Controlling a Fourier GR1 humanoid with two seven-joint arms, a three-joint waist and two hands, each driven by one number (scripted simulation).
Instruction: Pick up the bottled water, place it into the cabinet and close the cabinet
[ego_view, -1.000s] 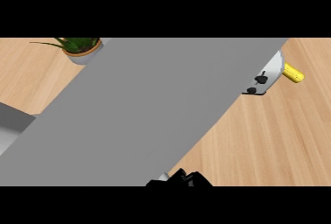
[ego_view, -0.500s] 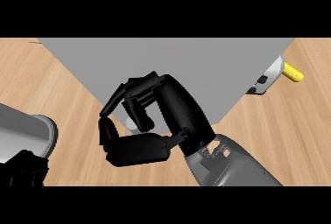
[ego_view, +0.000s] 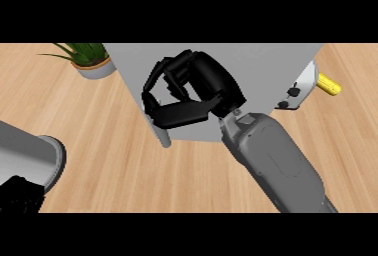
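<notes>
Grey cabinet panel (ego_view: 258, 65): a broad flat slab of plain grey across the upper middle of the head view, wide at the top and narrowing toward its lower end over the light wooden table (ego_view: 103, 165).
Right hand (ego_view: 210, 82): black, lying over the left part of the grey cabinet panel. Its fingers (ego_view: 156, 80) are curled in toward the thumb (ego_view: 181, 114), and their tips reach the panel's left edge. Only panel grey shows in the gap between them. Whether they grip that edge cannot be told.
Right forearm (ego_view: 273, 160): grey, slanting up from the lower right edge to the wrist.
Bottled water: no part of it can be made out, so its place relative to the curled right hand cannot be told.
Left hand (ego_view: 18, 196): a black shape at the lower left corner, well apart from the panel. Its state cannot be told.
Grey object (ego_view: 26, 147): on the table, just above the left hand at the left edge.
Green potted plant (ego_view: 92, 67): in a pale pot on the table, just beside the panel's upper left edge.
White unit with black knobs (ego_view: 306, 80): against the panel's right edge.
Yellow object (ego_view: 329, 84): small, just right of the white unit.
</notes>
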